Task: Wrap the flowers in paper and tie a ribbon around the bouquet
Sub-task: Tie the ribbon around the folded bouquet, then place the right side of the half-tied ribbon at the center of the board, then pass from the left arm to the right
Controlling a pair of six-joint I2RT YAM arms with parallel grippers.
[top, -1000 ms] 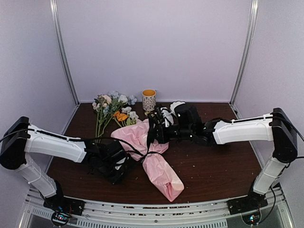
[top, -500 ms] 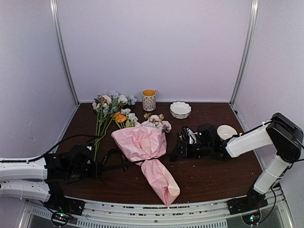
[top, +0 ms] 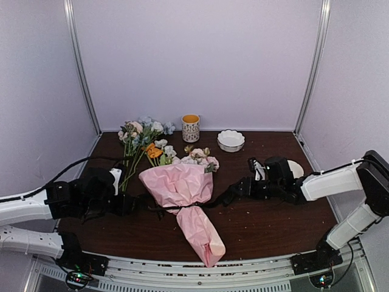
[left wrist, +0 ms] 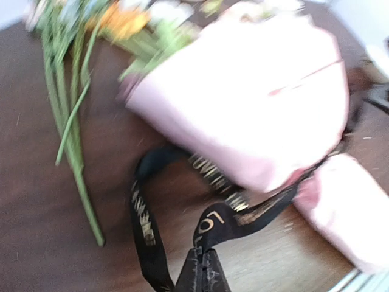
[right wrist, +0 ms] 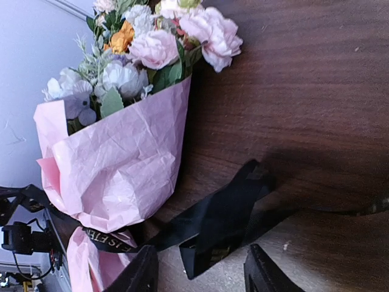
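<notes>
The bouquet (top: pixel 182 188) lies mid-table, a pink paper (right wrist: pixel 115 158) cone with pink, white and lilac blooms (right wrist: pixel 155 48) at its far end. The black ribbon (top: pixel 200 204) circles its narrow waist. My left gripper (left wrist: pixel 203 261) is shut on one gold-lettered ribbon (left wrist: pixel 243 216) end, left of the bouquet (left wrist: pixel 255 103). My right gripper (right wrist: pixel 200 274) stands open to the bouquet's right, and the other ribbon end (right wrist: pixel 222 222) lies loose on the table between its fingers (right wrist: pixel 141 272). In the top view the left gripper (top: pixel 129 204) and right gripper (top: pixel 242 187) flank the cone.
Loose flowers (top: pixel 138 137) with long green stems (left wrist: pixel 72 134) lie at the back left. A patterned cup (top: pixel 191 128) and a white bowl (top: pixel 231 140) stand at the back. A second white bowl (top: pixel 297 168) is partly hidden behind the right arm.
The right gripper has opened, let go of its ribbon end and drawn back to the right. The left arm has lifted and moved forward, still shut on its ribbon end. The bouquet shifted slightly.
</notes>
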